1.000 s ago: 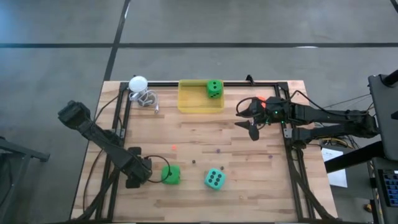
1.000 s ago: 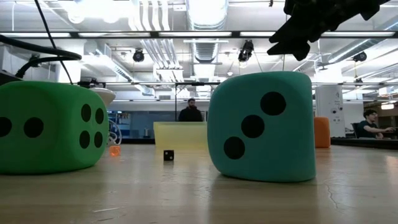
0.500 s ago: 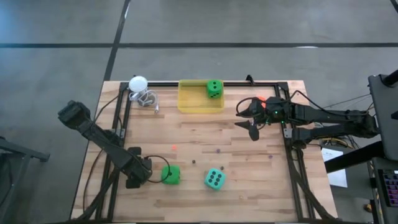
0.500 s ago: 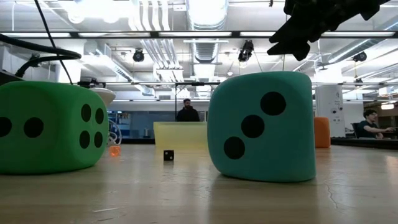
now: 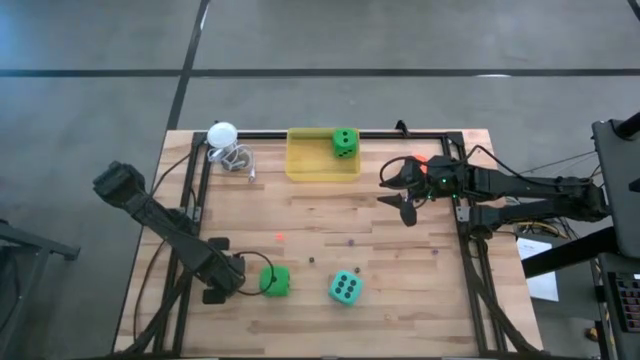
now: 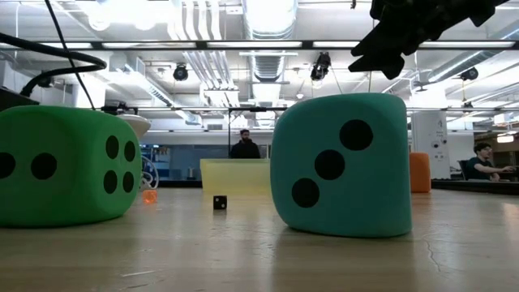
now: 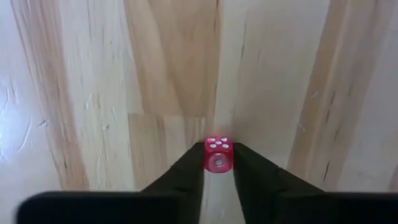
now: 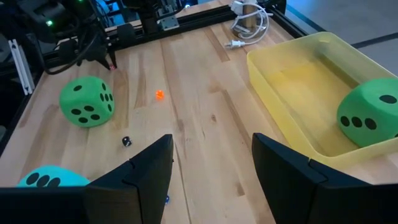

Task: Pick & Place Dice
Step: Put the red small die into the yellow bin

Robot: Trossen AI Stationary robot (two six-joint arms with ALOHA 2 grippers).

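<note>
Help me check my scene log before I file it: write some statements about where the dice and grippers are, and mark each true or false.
1. A green die lies inside the yellow tray. True.
2. The left gripper is shut on the teal die. False: it pinches a small red die; the teal die sits free on the table.
3. The right gripper is open and holds nothing. True.
4. The white ball lies in the yellow tray. False: it sits outside it, near the table's far left corner.
5. The second green die sits beside the left gripper. True.
</note>
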